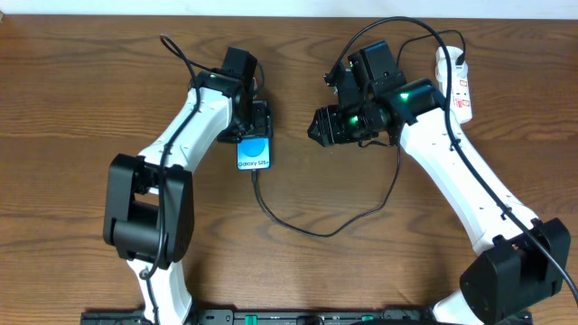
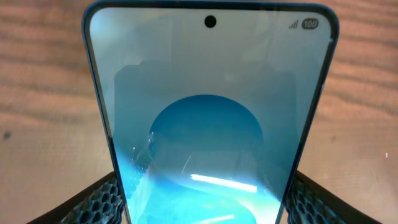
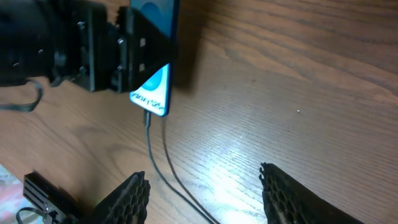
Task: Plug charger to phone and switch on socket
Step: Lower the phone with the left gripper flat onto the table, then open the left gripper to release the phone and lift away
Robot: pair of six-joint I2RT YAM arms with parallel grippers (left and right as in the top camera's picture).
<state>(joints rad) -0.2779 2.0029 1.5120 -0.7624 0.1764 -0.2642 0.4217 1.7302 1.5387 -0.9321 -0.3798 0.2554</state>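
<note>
The phone [image 1: 255,154] is held up off the table with its blue-teal screen and "Galaxy" text up. My left gripper [image 1: 250,126] is shut on its sides; the screen fills the left wrist view [image 2: 208,124]. The thin black charger cable [image 1: 307,230] runs from the phone's lower end in a loop toward the socket [image 1: 459,86], a white power strip at the far right. In the right wrist view the cable [image 3: 149,140] meets the phone [image 3: 152,93]. My right gripper [image 3: 205,186] is open and empty, held to the right of the phone [image 1: 321,126].
The white power strip [image 1: 444,56] sits at the top right. The robots' black cables arch over the right arm [image 1: 397,27]. The left arm's body [image 3: 56,46] shows in the right wrist view.
</note>
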